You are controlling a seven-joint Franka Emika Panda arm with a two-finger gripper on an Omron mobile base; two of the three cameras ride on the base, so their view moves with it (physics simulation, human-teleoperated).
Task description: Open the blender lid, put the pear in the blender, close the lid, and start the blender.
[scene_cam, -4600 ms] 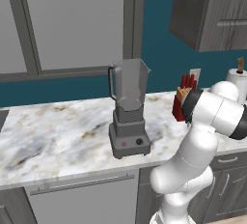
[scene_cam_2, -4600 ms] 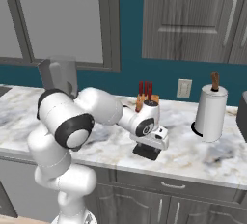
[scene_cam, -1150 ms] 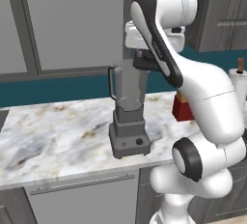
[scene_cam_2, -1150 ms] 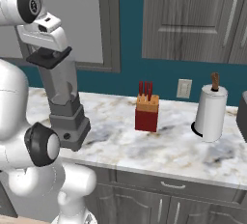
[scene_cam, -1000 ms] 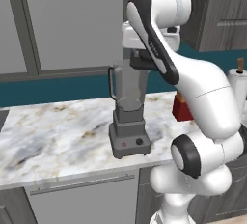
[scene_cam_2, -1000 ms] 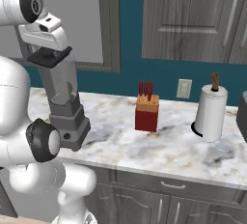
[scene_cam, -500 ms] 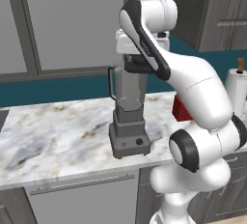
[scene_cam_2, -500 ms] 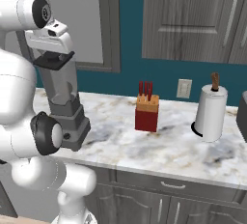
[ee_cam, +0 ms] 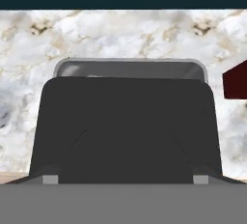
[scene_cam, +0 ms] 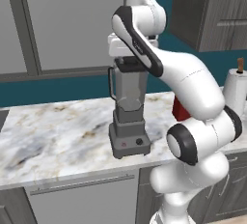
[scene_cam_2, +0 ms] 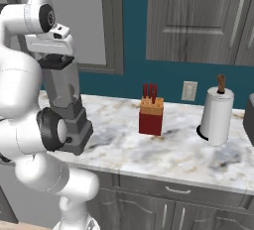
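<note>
Black blender lid point(ee_cam: 125, 126) held flat over the jar's mouth, hand directly above the blender.

Grey blender point(scene_cam: 129, 117) stands upright on the marble counter point(scene_cam: 53, 131), long axis vertical, handle toward the counter's left end, red button and knob facing the front edge. The gripper point(scene_cam: 131, 66) hangs at the jar's rim with the lid under it; whether its fingers pinch the lid I cannot tell. A red knife block point(scene_cam_2: 150, 115) and paper towel roll point(scene_cam_2: 217, 116) stand further right along the counter.
</note>
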